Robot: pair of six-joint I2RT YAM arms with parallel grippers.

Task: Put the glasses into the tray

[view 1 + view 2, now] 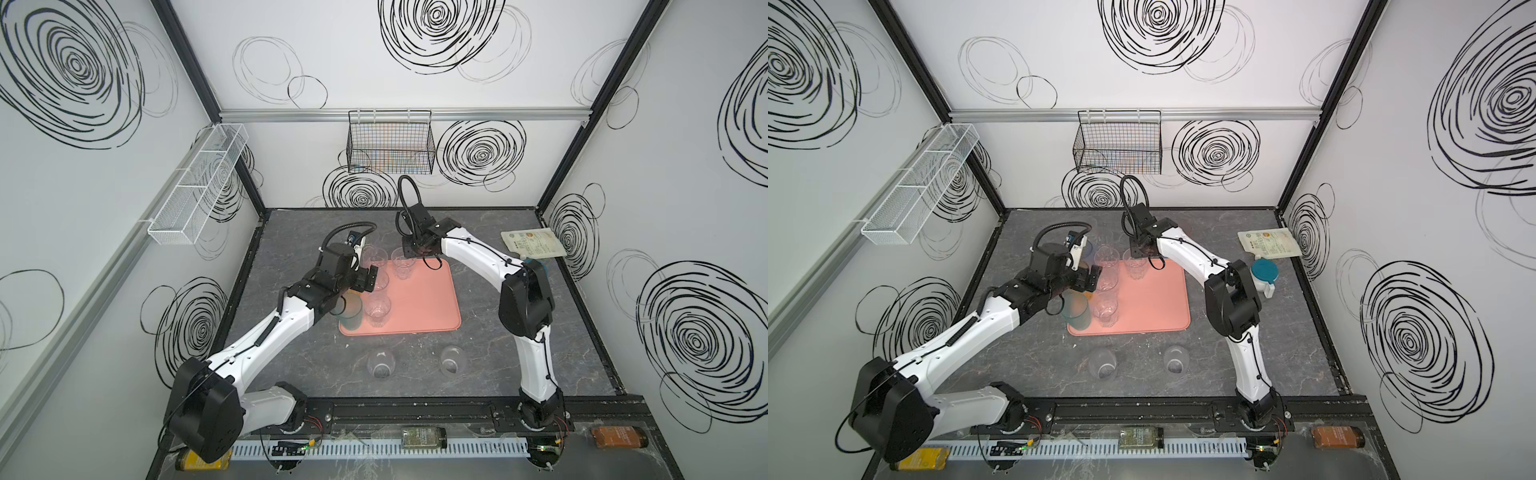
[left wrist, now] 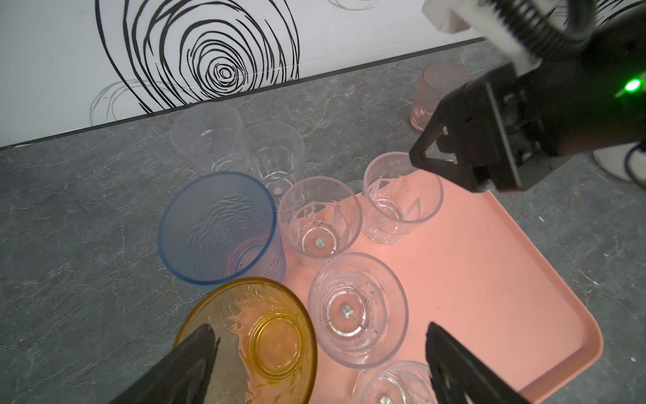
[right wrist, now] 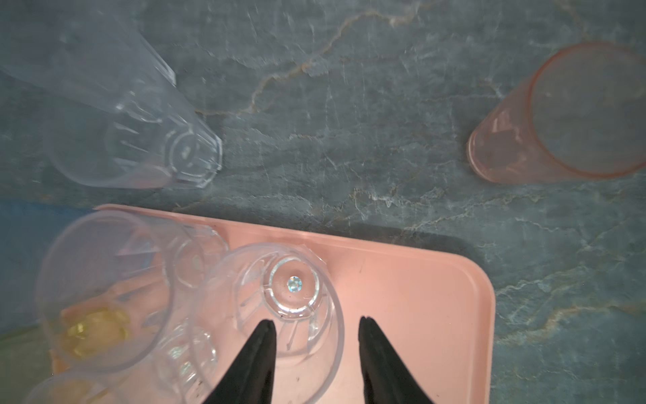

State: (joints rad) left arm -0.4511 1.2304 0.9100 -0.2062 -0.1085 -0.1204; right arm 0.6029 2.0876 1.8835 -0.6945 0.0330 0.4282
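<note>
White walls with black swirls close in a grey marbled counter [image 1: 478, 374], and the salmon tray [image 1: 432, 299] lies at its middle. On the left, my left hand [image 2: 321, 328] hangs wide open and empty over the tray's left edge, with the upright amber glass [image 2: 276, 346] just below its fingers. A row of clear glasses [image 2: 356, 307] stands in the tray beside it. At the tray's far edge my right hand [image 3: 314, 320] has its jaws parted astride the wall of an upright clear glass [image 3: 293, 283] resting in the tray; I judge it is not gripping. Further right, off the tray on the counter, the pink glass [image 3: 576, 115] stands upright, nearer my right hand, so I judge that reach falls to it.
</note>
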